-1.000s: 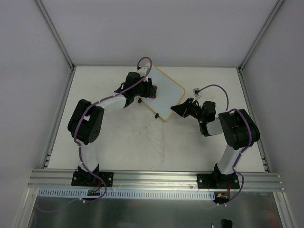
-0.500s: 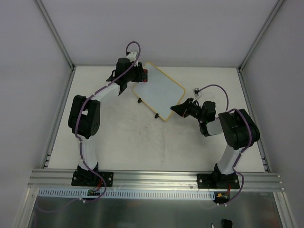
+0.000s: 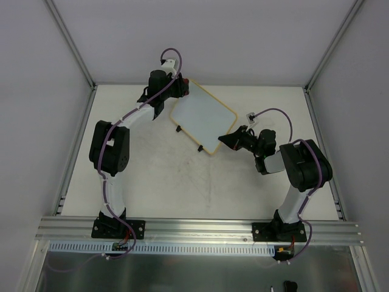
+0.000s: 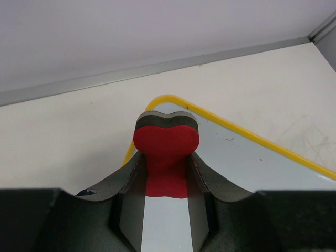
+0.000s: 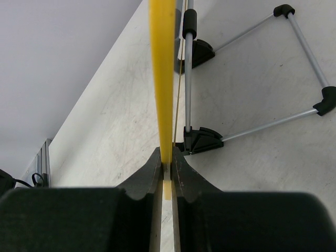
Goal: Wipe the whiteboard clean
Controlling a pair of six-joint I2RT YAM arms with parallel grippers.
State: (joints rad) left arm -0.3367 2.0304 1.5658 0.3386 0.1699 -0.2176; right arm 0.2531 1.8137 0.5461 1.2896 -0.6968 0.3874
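The whiteboard, white with a thin yellow frame and small black feet, stands tilted at the back middle of the table. Its face shows no scribbles from above. My left gripper is at the board's far left corner, shut on the red-black eraser block, which rests at the yellow corner of the whiteboard. My right gripper is shut on the board's right edge; in the right wrist view the yellow frame runs edge-on between the fingers.
The board's wire stand with black feet rests on the white table. Metal frame posts and grey walls enclose the table on three sides. An aluminium rail runs along the near edge.
My left gripper with the eraser has moved from the board's upper left area up and left to its far corner. The right gripper and board have not moved.
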